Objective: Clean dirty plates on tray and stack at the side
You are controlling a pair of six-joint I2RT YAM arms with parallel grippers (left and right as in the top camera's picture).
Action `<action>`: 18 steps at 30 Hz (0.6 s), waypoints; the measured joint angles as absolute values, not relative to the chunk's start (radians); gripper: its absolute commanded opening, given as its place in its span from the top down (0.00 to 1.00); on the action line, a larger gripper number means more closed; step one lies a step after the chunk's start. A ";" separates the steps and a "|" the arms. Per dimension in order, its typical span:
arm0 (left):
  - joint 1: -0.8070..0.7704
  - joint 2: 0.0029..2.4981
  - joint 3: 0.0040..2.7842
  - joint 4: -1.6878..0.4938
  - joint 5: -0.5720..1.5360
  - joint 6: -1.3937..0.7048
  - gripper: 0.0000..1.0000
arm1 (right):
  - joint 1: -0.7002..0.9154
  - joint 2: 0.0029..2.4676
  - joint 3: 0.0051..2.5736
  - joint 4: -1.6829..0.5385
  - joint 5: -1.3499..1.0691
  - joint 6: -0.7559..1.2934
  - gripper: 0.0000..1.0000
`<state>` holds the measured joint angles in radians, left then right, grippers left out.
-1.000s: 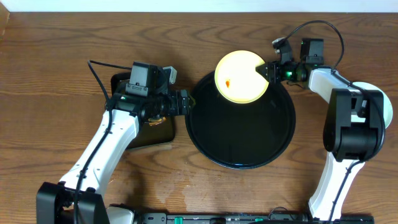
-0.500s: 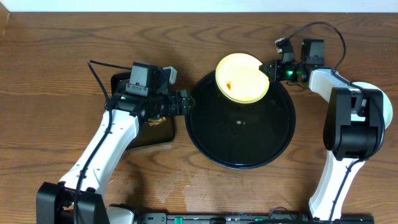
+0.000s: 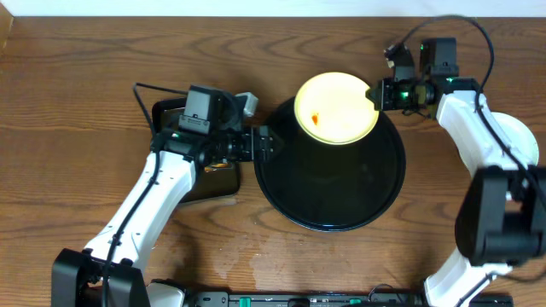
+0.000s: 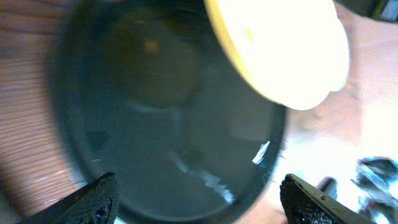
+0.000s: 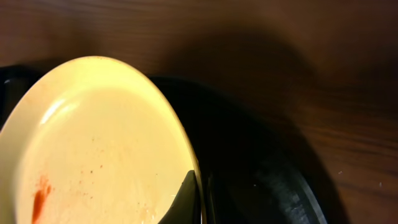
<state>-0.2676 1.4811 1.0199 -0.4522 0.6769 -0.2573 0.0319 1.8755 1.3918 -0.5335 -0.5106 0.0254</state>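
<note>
The pale yellow plate (image 3: 335, 108) with a small orange smear (image 3: 314, 118) is held tilted above the far rim of the large round black tray (image 3: 331, 196). My right gripper (image 3: 375, 95) is shut on the plate's right edge. In the right wrist view one finger (image 5: 186, 199) presses on the plate (image 5: 93, 137) rim, above the tray (image 5: 273, 180). My left gripper (image 3: 270, 143) is open and empty at the tray's left rim. The left wrist view shows its fingers (image 4: 205, 202) spread over the tray (image 4: 155, 124), with the plate (image 4: 280, 50) beyond. No plate lies on the tray.
A smaller rectangular black tray (image 3: 217, 182) lies under my left arm, left of the round tray. A pale round plate (image 3: 522, 141) shows at the right edge of the table, partly hidden by my right arm. Wooden tabletop surrounds everything.
My right arm has lifted and shifted, with the yellow plate still in its grip and slightly higher. My left gripper has moved right to the tray's left rim.
</note>
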 measured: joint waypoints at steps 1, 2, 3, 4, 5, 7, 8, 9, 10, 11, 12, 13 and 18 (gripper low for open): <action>-0.274 1.481 1.020 -0.440 0.702 -0.257 0.16 | 0.046 1.845 1.392 -0.552 -0.502 0.025 0.99; -0.281 1.481 1.020 -0.430 0.730 -0.257 0.16 | 0.057 1.816 1.392 -0.571 -0.496 0.024 0.99; -0.283 1.481 1.020 -0.418 0.752 -0.257 0.17 | 0.067 1.783 1.392 -0.590 -0.495 0.020 0.99; -0.283 1.481 1.020 -0.408 0.767 -0.257 0.17 | 0.073 1.758 1.392 -0.610 -0.492 0.014 0.99; -0.283 1.481 1.020 -0.400 0.781 -0.257 0.17 | 0.077 1.729 1.392 -0.630 -0.489 0.009 0.99; -0.282 1.481 1.020 -0.383 0.797 -0.257 0.17 | 0.077 1.678 1.392 -0.663 -0.484 -0.003 0.99; -0.282 1.481 1.020 -0.367 0.805 -0.257 0.17 | 0.077 1.655 1.392 -0.676 -0.480 -0.010 0.99; -0.282 1.481 1.020 -0.341 0.812 -0.257 0.17 | 0.077 1.630 1.392 -0.688 -0.476 -0.016 0.99; -0.282 1.481 1.020 -0.319 0.816 -0.258 0.17 | 0.077 1.610 1.392 -0.696 -0.473 -0.020 0.99; -0.282 1.481 1.020 -0.292 0.823 -0.261 0.17 | 0.078 1.591 1.392 -0.703 -0.470 -0.027 0.99; -0.282 1.481 1.020 -0.263 0.833 -0.262 0.17 | 0.078 1.576 1.392 -0.706 -0.469 -0.030 0.99; -0.282 1.481 1.020 -0.238 0.844 -0.265 0.17 | 0.078 1.567 1.392 -0.709 -0.467 -0.033 0.99; -0.282 1.481 1.020 -0.083 0.937 -0.305 0.17 | 0.082 1.551 1.392 -0.737 -0.463 -0.038 0.99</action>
